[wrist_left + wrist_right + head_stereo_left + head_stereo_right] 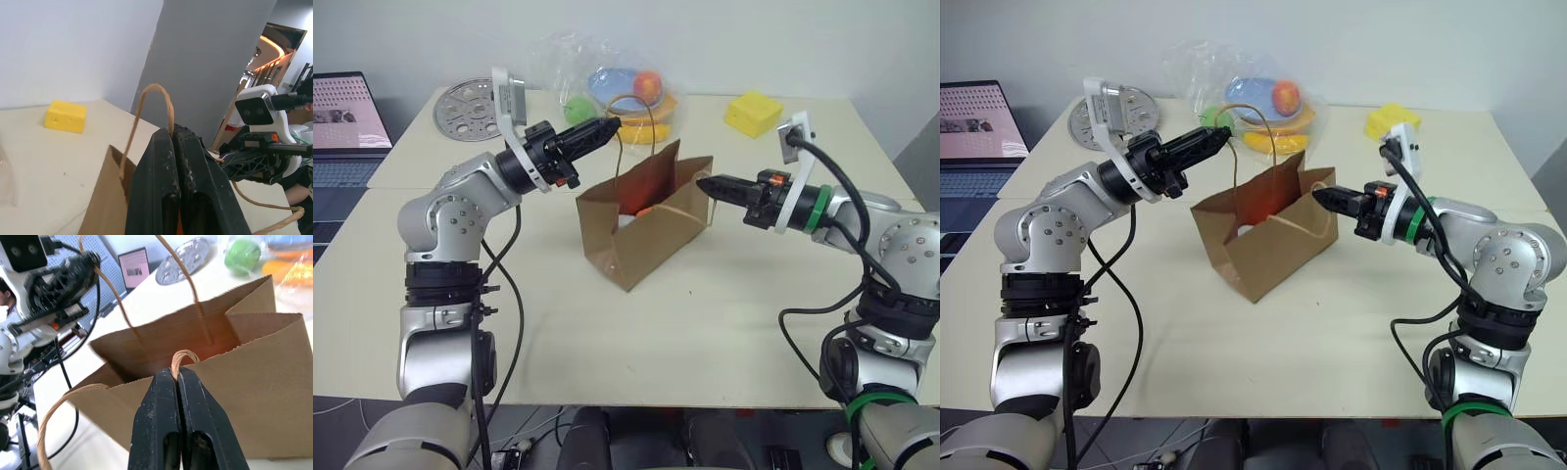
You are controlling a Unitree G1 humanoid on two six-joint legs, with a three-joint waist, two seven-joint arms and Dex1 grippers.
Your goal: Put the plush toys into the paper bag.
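- The bag (641,230) stood open-mouthed on the table (607,333), between the two arms.
- The left gripper (607,127) was clamped shut on the far cord handle (156,105), which rose above the bag's rear wall.
- The right gripper (703,184) was pinched closed on the near handle (183,357), at the rim of the bag's front wall.
- An orange glow and a pale patch showed inside the bag; these were probably the two toys, though neither shape could be made out for certain.
- A clear plastic bag (607,83) of toy fruit lay behind the paper bag, and a yellow block (753,114) sat further right; both were apart from it.
- Risk: with both handles pulled apart or upward unevenly, the thin cord could tear from the paper, or the bag could tip and spill its contents.
- Risk: a slipping cord would let one wall sag and the mouth collapse.
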